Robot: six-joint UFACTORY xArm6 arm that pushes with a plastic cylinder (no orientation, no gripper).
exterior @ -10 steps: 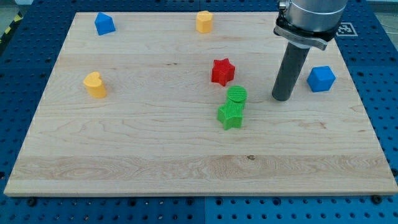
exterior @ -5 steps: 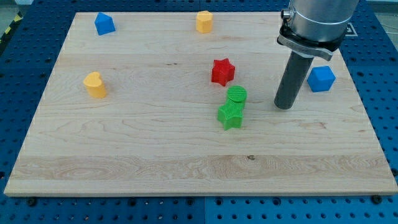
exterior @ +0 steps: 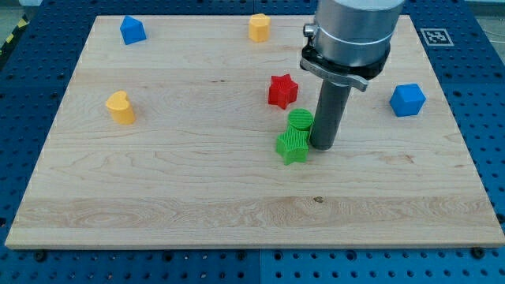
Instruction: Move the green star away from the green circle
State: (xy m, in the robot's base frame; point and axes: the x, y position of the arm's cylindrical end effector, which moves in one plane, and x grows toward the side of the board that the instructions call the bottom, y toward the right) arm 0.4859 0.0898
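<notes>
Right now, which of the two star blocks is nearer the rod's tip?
The green star: my tip stands just to its right in the view, beside the green circle. The red star lies farther up the board.

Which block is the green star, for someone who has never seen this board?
Start at the wooden board and find the dark rod coming down right of its middle, ending at my tip. Two green blocks sit touching just to the tip's left. The green star is the lower one, with ribbed points, while the green circle above it is round.
</notes>
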